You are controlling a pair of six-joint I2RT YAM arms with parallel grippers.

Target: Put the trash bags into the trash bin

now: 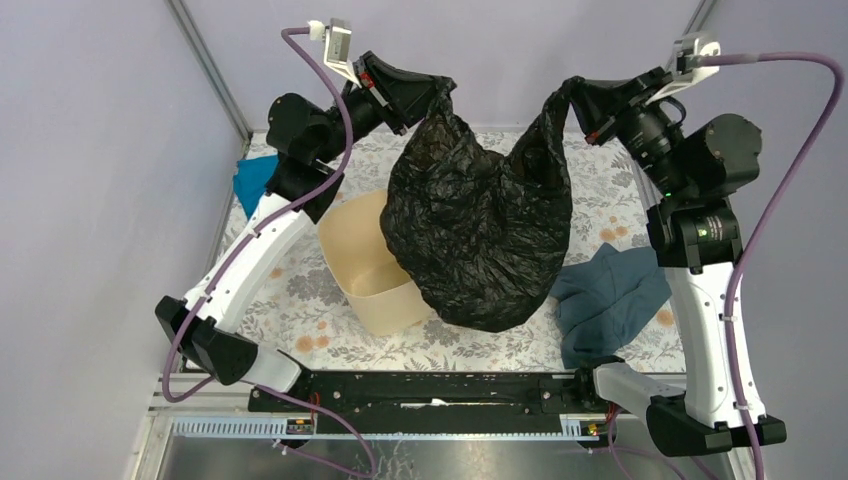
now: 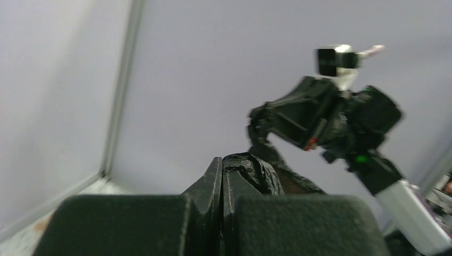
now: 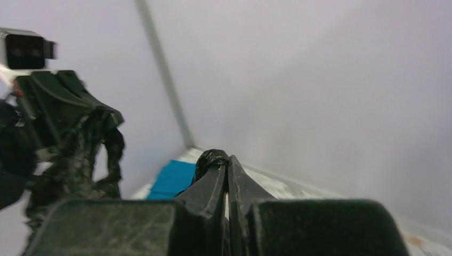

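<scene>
Left gripper (image 1: 432, 95) and right gripper (image 1: 578, 98) are each clamped shut on an upper corner of the black trash bag (image 1: 480, 230), which hangs slung between them. The bin (image 1: 362, 262) stands below and left of the bag's bulk, nearer the left arm. The bag hides the bin's right rim, and whether its bottom touches the bin cannot be told.

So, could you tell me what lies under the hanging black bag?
The trash bag's left part covers the trash bin's right rim; its right edge overlaps a dark blue-grey cloth. The table beneath is hidden.
</scene>
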